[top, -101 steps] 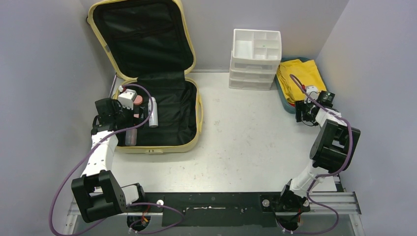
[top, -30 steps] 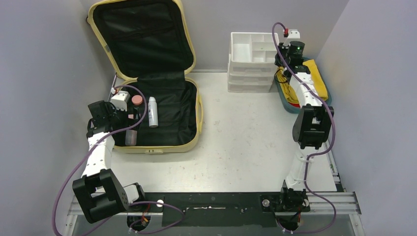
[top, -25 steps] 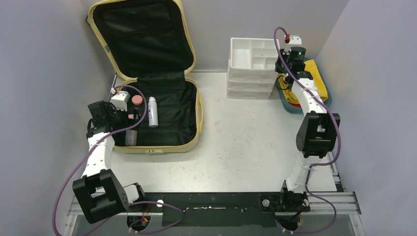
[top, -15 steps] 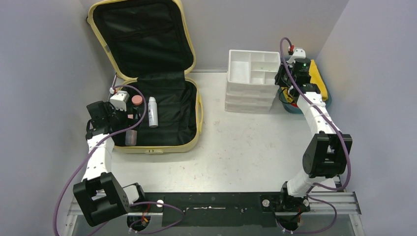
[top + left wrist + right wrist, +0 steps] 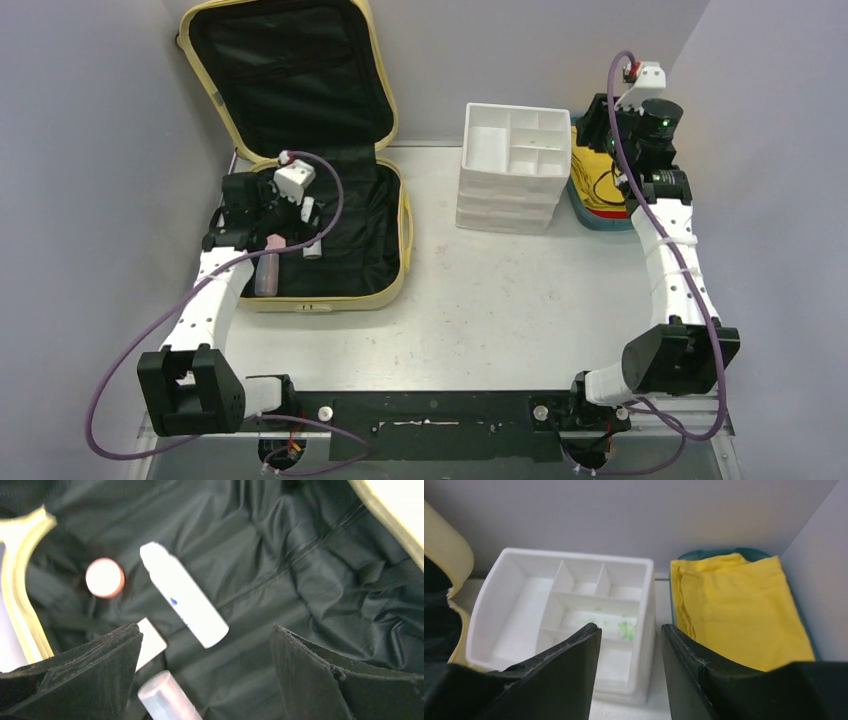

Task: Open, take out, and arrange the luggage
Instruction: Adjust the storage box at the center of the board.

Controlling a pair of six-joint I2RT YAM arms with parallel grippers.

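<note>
At six o'clock in the overhead view, two white-and-black robot arms are bolted side by side to the near edge of a pale grey metal table.

Towards ten o'clock lies the large pale-yellow hard-shell suitcase with rounded corners and black fabric lining. It is unzipped. Its lower half is flat on the table and its lid stands up against the back wall at eleven o'clock.

The left arm reaches from seven o'clock over the open lower half. The left gripper hangs above the lining with its fingers spread wide and nothing between them.

Below it, on the lining:
- A white cylindrical plastic bottle lies on its side.
- A round pink cap is at nine o'clock from the bottle.
- A small white block is beside the near end of the bottle.
- A clear tube is nearest the camera.

At one o'clock stands a white plastic drawer organizer with a divided open tray on top. Just beside it, at two o'clock, a teal plastic tray holds a folded yellow cloth.

The right arm stretches from five o'clock to the far right corner. The right gripper hovers above the line where organizer and tray meet. Its fingers are partly apart and hold nothing.
</note>
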